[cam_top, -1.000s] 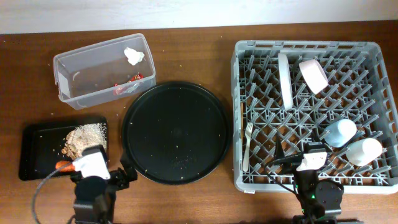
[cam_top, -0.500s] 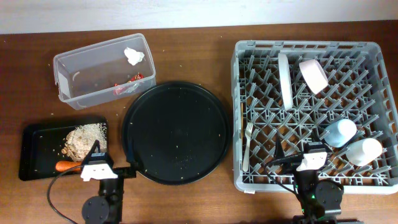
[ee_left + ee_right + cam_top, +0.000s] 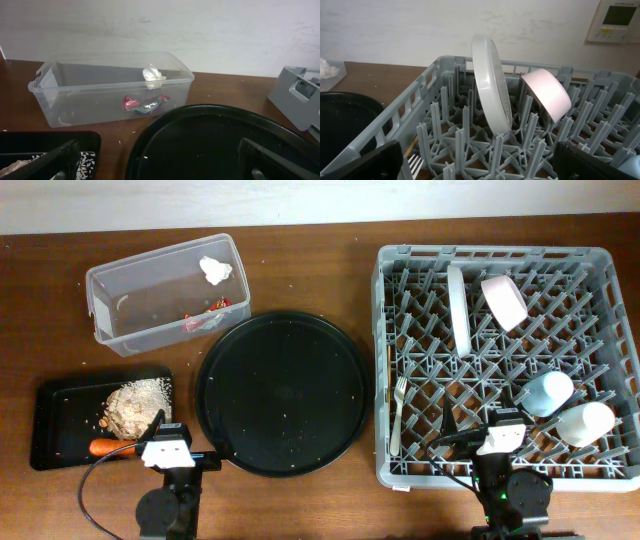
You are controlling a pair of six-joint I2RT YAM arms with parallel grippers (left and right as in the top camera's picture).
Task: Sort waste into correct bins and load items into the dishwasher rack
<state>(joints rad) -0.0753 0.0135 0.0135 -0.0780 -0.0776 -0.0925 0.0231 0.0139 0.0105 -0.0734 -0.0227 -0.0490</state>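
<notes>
Grey plastic walls of the rack (image 3: 505,255) fill the right side of the table (image 3: 330,270). The right gripper (image 3: 477,150) hangs over the rack's near edge, its jaws wide apart with nothing between them. Inside, the plate (image 3: 458,308) stands on edge among the pegs, and the pink bowl (image 3: 504,300) leans just beside it. The blue cup (image 3: 547,393) and cream cup (image 3: 585,423) lie side by side near the right wall, and the fork (image 3: 399,415) lies along the left wall.

The left gripper (image 3: 159,150) is likewise spread wide and holds nothing. It sits at the near table edge, between the shallow black tray (image 3: 60,405) and the round black tray (image 3: 283,392). The round tray takes up the middle, between that gripper and the rack, and bare wood shows beyond its far rim.

The scraps (image 3: 135,405) are heaped in the shallow tray, with the carrot (image 3: 105,447) at its near rim. The clear tub (image 3: 165,290) at the far left holds the tissue (image 3: 215,270) and red wrapper (image 3: 205,315).

Only the overhead camera shows the carrot and the cream cup. The left wrist camera shows the wrapper through the tub's side wall. The right wrist camera shows the plate's thickness and its slight tilt.
</notes>
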